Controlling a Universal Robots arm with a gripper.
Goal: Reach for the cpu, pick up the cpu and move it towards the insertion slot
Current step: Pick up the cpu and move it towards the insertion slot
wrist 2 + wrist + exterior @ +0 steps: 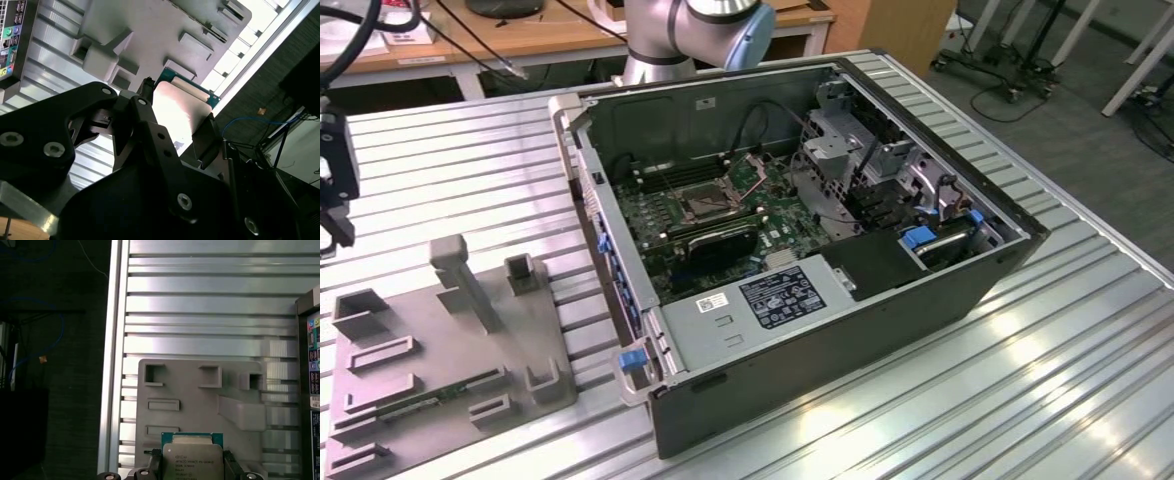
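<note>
In the exterior view, the gripper [334, 200] hangs at the view's left edge above the ribbed table [1067, 380], near the grey fixture [447, 350]. It is well apart from the open case [854, 330], where the slot [700, 205] lies on the board. In the second wrist view, the fingers [147, 95] are clamped on opposite edges of the cpu [177, 107], its bright metal top facing the camera with the fixture [150, 30] behind it. In the first wrist view, the cpu [192, 457] sits gripped between the fingers [155, 467], in front of the fixture [200, 405] and table [200, 305].
</note>
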